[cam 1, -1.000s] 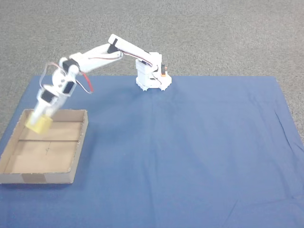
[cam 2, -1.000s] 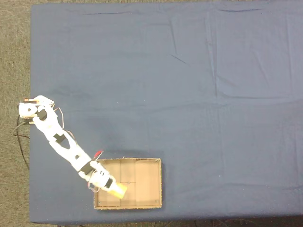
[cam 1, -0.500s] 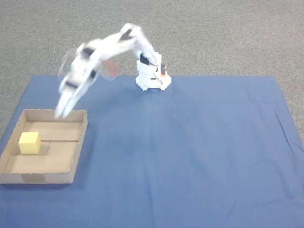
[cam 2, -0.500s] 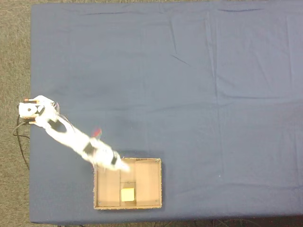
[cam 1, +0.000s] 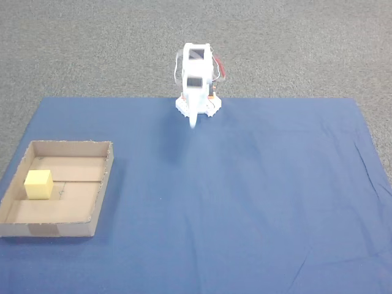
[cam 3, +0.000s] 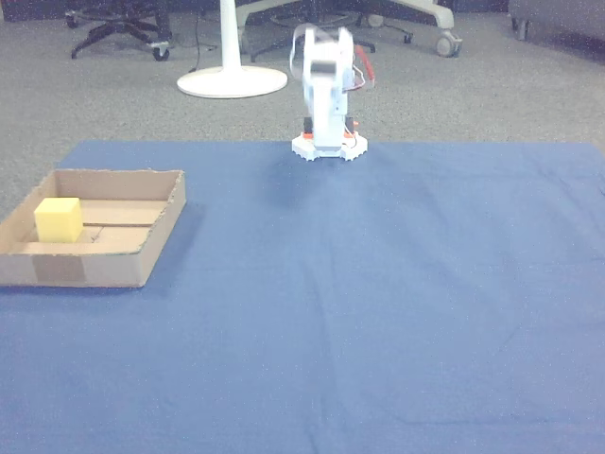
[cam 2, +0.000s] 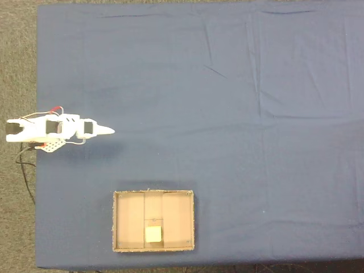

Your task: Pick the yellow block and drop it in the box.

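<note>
1. Where the blue cloth covers the table, open fabric is seen between the arm and the box; nothing is noted lying on that stretch in either fixed view.
2. Grey carpet is seen beyond the cloth; a white pedestal base and chair legs with castors are noted behind the arm in the other view.
3. The white arm is found folded up over its base at the far edge of the cloth, well apart from the box.
4. The gripper is seen pointing out over the cloth as a blurred white taper; nothing is held in it, and the jaws are together.
5. The yellow block is recorded resting flat on the floor of the box, near its left wall in a fixed view; as a cube it shows no long axis, and its faces sit roughly square to the walls.
6. The box is noted as a shallow cardboard tray, long side running away from the camera in a fixed view, with a tape patch on the near wall. Only the block is seen in it.
</note>
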Controlling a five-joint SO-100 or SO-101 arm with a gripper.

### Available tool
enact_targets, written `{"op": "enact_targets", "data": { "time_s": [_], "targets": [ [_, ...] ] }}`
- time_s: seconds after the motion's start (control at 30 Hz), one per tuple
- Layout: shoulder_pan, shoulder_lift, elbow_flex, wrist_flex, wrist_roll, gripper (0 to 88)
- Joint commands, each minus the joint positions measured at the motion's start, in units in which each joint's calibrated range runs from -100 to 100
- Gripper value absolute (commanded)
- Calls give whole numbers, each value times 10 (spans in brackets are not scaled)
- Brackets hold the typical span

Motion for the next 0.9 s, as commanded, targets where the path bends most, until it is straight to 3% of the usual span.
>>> {"op": "enact_targets", "data": {
  "time_s": [0.0,0.2,0.33,0.43,0.47,0.57,0.63,0.87],
  "targets": [
    [-27,-11,87,-49,18,2],
    [-58,-12,87,55,63,2],
    [-33,-11,87,141,187,3],
    [-6,-11,87,137,184,5],
    [-10,-11,87,118,159,3],
    [-33,-11,87,32,10,3],
    [-40,-11,87,49,-42,2],
    [-22,-11,87,50,-67,2]
  ]
}}
